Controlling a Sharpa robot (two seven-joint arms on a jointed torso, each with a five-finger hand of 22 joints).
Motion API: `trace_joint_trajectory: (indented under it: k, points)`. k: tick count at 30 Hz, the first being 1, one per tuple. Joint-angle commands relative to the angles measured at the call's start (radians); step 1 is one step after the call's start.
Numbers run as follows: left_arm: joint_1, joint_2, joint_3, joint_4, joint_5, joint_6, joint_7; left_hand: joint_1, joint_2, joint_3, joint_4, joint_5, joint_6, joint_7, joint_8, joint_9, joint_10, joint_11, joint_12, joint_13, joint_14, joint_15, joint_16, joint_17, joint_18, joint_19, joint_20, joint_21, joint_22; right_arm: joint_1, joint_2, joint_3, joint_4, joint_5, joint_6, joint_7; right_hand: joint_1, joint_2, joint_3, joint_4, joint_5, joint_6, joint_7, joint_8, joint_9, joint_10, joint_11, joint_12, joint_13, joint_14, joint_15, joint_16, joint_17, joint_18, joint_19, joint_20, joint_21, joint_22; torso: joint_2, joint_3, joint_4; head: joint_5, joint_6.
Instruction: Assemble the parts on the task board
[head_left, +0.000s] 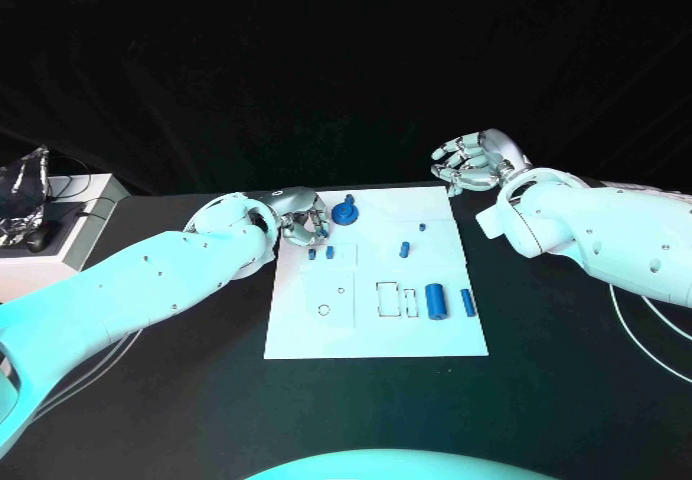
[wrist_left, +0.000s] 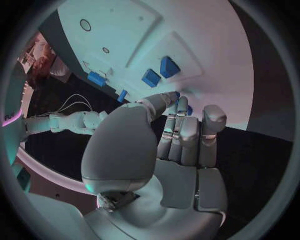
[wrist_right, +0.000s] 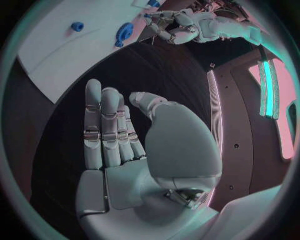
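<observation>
Landmark: task board (head_left: 375, 335), white plate mid-table, long axis running away from the robot.

Nearest on the board: a blue cylinder (head_left: 436, 299) and a thinner blue bar (head_left: 467, 301), lying side by side by the outlined rectangular slots (head_left: 395, 299). Prob. laid out as loose stock next to the recesses they belong in; not yet seated, by the look of it. Two small round holes (head_left: 329, 307) are seen on the board's left half, nothing in them.

Further up: two small blue blocks (head_left: 320, 253) near the board's left edge, and a small blue peg (head_left: 405, 248) toward the middle, w/ another tiny piece (head_left: 423, 227) just beyond it.

At the far left corner: the left hand (head_left: 299, 218) is held over the board's edge, fingers curled in together; in the left wrist view (wrist_left: 181, 131) a small blue piece is seen clamped in them. A blue knob-like part (head_left: 345, 212) sits just beside the fingertips; contact cannot be told. Judged: hand is about to let go of the small piece it holds.

Beyond the board's far right corner: the right hand (head_left: 473, 162) is raised off the table, fingers partly curled and close together, nothing held (wrist_right: 119, 130). Likely parked clear so the left has room.
</observation>
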Motion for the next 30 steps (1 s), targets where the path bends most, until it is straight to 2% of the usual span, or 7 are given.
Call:
trace_joint_trajectory:
  k: [1,15,23,30]
  points:
    - [0.000,0.002,-0.001,0.001,-0.010,0.014,0.001,-0.006,-0.003,-0.004,-0.004,-0.004,-0.001,0.003,0.002,0.002,0.005,0.004,-0.006,0.001,-0.005,-0.002,-0.006,-0.002,-0.011,-0.005,0.004,-0.003,0.000,0.000,0.001,0.001,0.000,-0.010,0.005,0.011,-0.010,0.000,-0.001,-0.003,0.003,0.005,0.000,-0.004,-0.001,0.000,-0.007,-0.006,-0.001,0.006,0.001,-0.005,0.001,0.010,0.005,0.000,0.005,0.001,0.000,-0.0002,0.0003,0.000,-0.001]
    - [0.000,0.005,-0.015,-0.005,-0.010,0.041,-0.002,-0.026,-0.020,-0.021,0.004,-0.004,-0.027,-0.006,-0.022,-0.001,0.003,-0.001,-0.029,0.006,-0.021,-0.004,-0.012,-0.022,-0.005,-0.028,0.004,-0.027,-0.024,0.000,0.000,0.001,0.001,-0.010,0.004,0.011,-0.012,-0.001,-0.001,-0.006,0.002,0.005,0.001,-0.010,-0.001,0.003,-0.006,-0.014,-0.007,0.005,0.002,-0.008,0.004,0.010,0.003,0.000,0.005,0.003,0.000,0.0006,0.0002,-0.003,-0.004]
    - [0.000,0.006,-0.017,-0.002,-0.008,0.027,0.000,-0.033,-0.027,-0.027,0.008,-0.003,-0.044,-0.009,-0.037,-0.004,-0.003,0.001,-0.041,0.009,-0.030,-0.002,-0.015,-0.032,-0.005,-0.031,0.005,-0.033,-0.028,-0.001,0.000,0.001,0.000,-0.010,0.003,0.011,-0.012,-0.001,-0.001,-0.006,0.002,0.005,0.001,-0.010,-0.001,0.003,-0.006,-0.014,-0.007,0.005,0.002,-0.008,0.004,0.010,0.003,0.000,0.005,0.003,0.000,-0.0003,-0.0002,-0.004,-0.005]
    - [0.000,0.004,-0.017,-0.003,-0.007,0.028,-0.004,-0.033,-0.026,-0.028,0.009,-0.003,-0.039,-0.009,-0.035,-0.002,-0.004,0.001,-0.043,0.011,-0.032,-0.002,-0.016,-0.035,-0.004,-0.032,0.005,-0.034,-0.029,-0.001,0.000,0.001,0.000,-0.009,0.003,0.010,-0.012,-0.001,-0.001,-0.006,0.002,0.005,0.001,-0.010,-0.001,0.003,-0.006,-0.014,-0.007,0.005,0.002,-0.008,0.004,0.010,0.003,0.000,0.005,0.003,0.000,-0.0003,0.0006,-0.005,-0.007]
